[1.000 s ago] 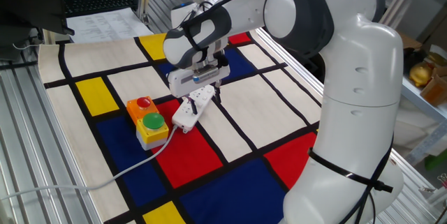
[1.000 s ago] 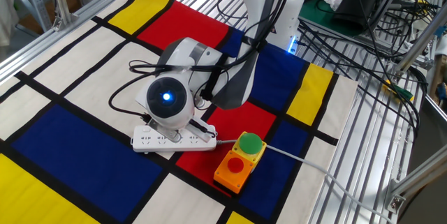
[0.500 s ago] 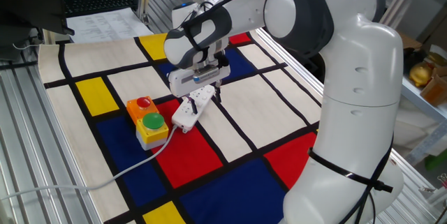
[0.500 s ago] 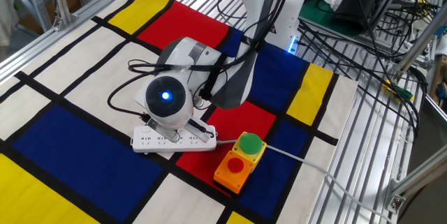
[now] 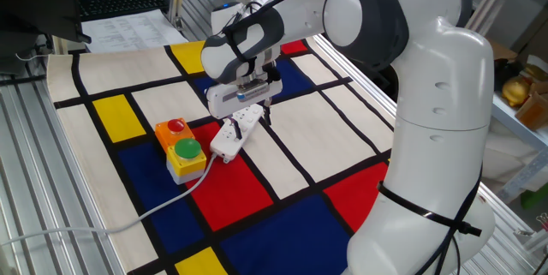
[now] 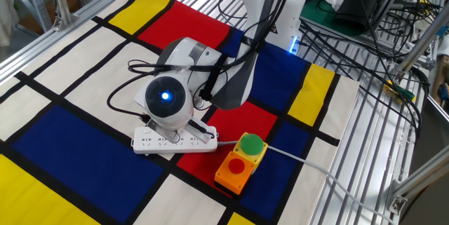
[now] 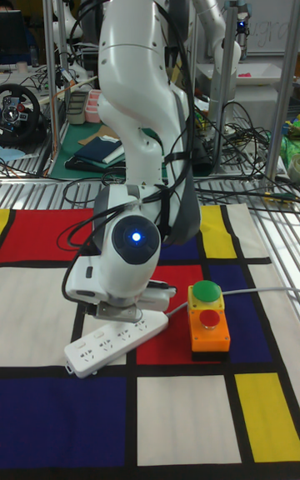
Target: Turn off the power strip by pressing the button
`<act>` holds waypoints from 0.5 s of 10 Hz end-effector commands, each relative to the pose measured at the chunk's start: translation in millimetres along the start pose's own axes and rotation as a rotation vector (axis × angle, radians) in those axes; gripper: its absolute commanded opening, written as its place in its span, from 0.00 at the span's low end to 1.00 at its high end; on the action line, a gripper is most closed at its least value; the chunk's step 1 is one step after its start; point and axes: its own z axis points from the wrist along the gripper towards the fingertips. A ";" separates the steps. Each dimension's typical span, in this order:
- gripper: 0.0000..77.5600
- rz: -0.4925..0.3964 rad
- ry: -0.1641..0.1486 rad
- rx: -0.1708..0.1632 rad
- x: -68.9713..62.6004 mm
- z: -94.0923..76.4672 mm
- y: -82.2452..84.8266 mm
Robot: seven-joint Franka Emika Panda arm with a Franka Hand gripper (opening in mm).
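Nearest to me in the tall fixed view is the power strip (image 7: 117,341), lying flat on the checked cloth (image 7: 50,417) that covers the bench, angled with its free end toward the near left. Its other end sits just beside the yellow button box (image 7: 208,323), which has a green button (image 7: 205,292) on top and a red one (image 7: 209,317) below it, and a grey cable (image 5: 120,224) trails off from that spot toward the cloth's edge.

My tool (image 5: 250,114) is down right over the strip, about the middle to cable end of it. The big round wrist housing with the blue light (image 6: 165,97) blocks the fingertips in both the other fixed view and the tall one, but in the first fixed view they show wide apart, so the fingers are open, though I can't tell whether they're touching the strip. The strip's own little switch is in sight, toward its free end.

Room-wise: plenty of bare cloth on the free-end side of the strip. The box side is tight. Farther back the arm's base (image 5: 428,181) and a bundle of black cables (image 6: 266,15) crowd the far edge, with metal slats (image 6: 379,148) past the cloth.
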 end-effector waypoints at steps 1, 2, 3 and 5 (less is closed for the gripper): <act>1.00 0.006 0.032 -0.007 20.6 -56.5 9.8; 1.00 0.006 0.031 -0.007 25.2 -67.1 10.1; 1.00 0.000 0.023 -0.010 30.5 -79.8 8.9; 1.00 -0.034 -0.052 -0.050 37.7 -96.4 4.1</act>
